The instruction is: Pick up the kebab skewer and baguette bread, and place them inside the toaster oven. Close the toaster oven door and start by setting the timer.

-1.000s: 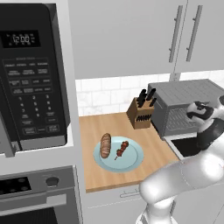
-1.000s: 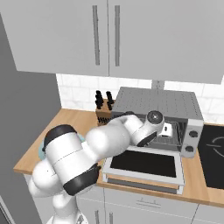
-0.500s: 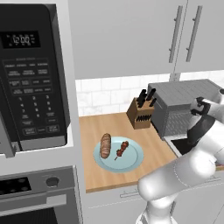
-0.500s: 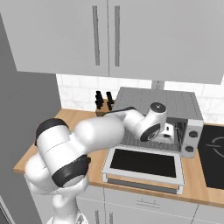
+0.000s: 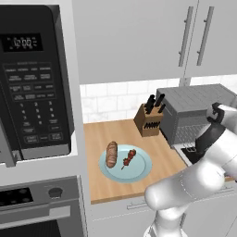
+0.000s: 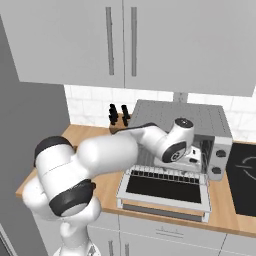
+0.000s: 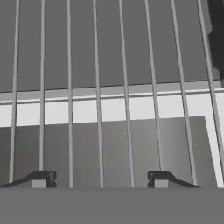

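Pale grey flat-fronted wall cabinets (image 5: 139,37) with slim metal bar handles hang above a white subway-tiled backsplash (image 5: 111,102). Below runs a light wooden countertop (image 5: 102,134), beside a black glass cooktop (image 6: 242,167).

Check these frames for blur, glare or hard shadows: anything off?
Left base view: sharp, flat even light, only faint shading under the plate. Right base view: crisp, no glare on the toaster oven door glass. Hand view: wire rack close-up, soft-edged, no reflections.
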Motion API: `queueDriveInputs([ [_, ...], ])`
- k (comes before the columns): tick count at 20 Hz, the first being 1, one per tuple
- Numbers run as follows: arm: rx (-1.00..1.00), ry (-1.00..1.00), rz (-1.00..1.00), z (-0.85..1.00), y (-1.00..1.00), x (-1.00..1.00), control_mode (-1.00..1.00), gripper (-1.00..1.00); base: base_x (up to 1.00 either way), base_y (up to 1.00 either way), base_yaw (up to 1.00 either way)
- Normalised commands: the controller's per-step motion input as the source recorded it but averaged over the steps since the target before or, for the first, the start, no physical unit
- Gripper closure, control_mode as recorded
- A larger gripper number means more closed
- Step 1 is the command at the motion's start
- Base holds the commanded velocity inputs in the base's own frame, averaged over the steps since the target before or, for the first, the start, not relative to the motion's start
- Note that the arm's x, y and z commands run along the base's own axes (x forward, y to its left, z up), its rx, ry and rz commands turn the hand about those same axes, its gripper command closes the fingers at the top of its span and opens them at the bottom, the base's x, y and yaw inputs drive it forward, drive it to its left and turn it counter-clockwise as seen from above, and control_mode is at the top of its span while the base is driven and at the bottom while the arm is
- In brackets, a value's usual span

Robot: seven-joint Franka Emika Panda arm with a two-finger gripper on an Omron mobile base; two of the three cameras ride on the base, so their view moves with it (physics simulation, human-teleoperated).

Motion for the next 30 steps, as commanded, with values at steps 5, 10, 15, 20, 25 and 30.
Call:
queueDriveInputs([
  [5,0.09,0.0,0.0,-0.33,0.0,-1.0,-1.0,-1.0,0.0,0.0,0.0],
  [10,0.07,-0.06,-0.05,0.34,0.27,-0.53,-1.0,-1.0,0.0,0.0,0.0],
  [15,0.01,0.0,-0.05,0.26,0.94,-0.24,-1.0,-1.0,0.0,0.0,0.0],
  [20,0.0,0.05,-0.08,0.1,1.0,0.0,-1.0,-1.0,0.0,0.0,0.0],
  [25,0.02,0.01,-0.06,0.01,1.0,0.2,-1.0,-1.0,0.0,0.0,0.0],
  [30,0.0,0.09,-0.14,0.0,0.89,0.49,-1.0,-1.0,0.0,0.0,0.0],
])
